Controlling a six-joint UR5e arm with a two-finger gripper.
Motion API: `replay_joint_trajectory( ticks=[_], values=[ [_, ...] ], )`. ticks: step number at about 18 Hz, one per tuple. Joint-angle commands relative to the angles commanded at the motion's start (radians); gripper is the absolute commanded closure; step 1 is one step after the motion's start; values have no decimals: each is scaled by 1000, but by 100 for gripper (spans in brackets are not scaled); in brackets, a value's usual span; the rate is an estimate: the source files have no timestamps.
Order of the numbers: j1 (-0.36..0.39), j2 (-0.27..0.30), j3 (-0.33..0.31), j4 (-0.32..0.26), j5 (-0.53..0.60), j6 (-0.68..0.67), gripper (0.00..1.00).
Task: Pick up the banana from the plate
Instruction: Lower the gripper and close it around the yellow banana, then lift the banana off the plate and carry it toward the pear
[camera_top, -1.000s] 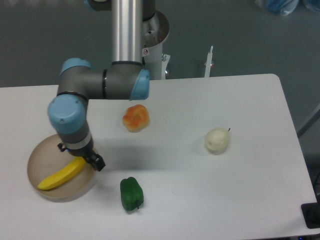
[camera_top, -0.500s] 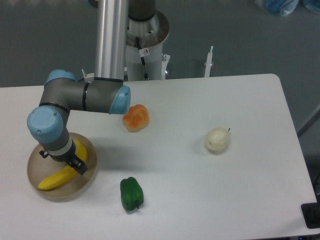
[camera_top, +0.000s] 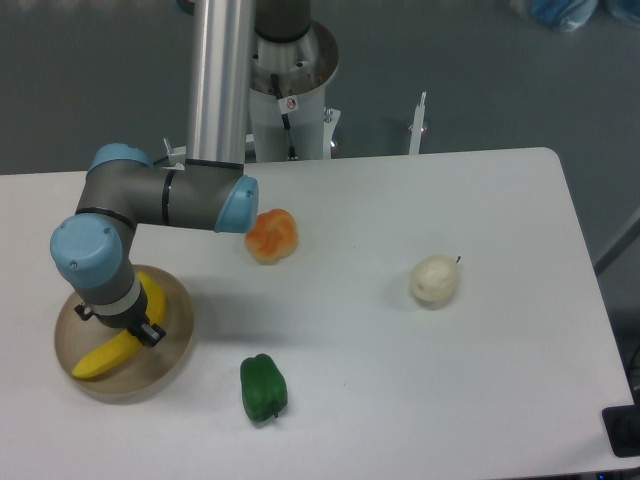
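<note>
One Arm, One Plate, Four Fruit Items on a White Table

One UR5e arm (camera_top: 160, 195), grey with pale blue joint caps, reaches from its base column at the rear of the table to the near-left corner. Its wrist points straight down over the plate (camera_top: 175, 345), and the gripper (camera_top: 128, 322) sits low at the banana (camera_top: 105, 350). The wrist housing partly covers the fingers from above, but they are closed on the fruit; both dark fingers show at the wrist's lower edge, one each side of the banana's middle.

Item 1: banana, bright yellow, smooth, curved. It lies inside the plate, one tip toward the near-left rim, the other end running up under the wrist toward the far-right rim.

Item 2: plate, round, shallow, beige-tan, resting flat near the table's left edge.

Item 3: orange fruit (camera_top: 271, 236), lumpy and round, orange-yellow, standing behind and to the right of the plate, just beside the arm's elbow joint.

Item 4: green pepper (camera_top: 263, 388), dark green, near the front edge, right of the plate and apart from it.

Item 5: pale fruit (camera_top: 434, 280), cream-white with a short dark stem, well apart from the others, right of centre.

Surface: white table (camera_top: 480, 400), matte, with rounded corners
</note>
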Motion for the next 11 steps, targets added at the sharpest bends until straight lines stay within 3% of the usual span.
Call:
replay_joint_trajectory(
  ticks=[6, 11],
  values=[
    [95, 90, 23, -6, 9, 56, 100],
    [245, 176, 23, -23, 5, 213, 100]
  ],
)
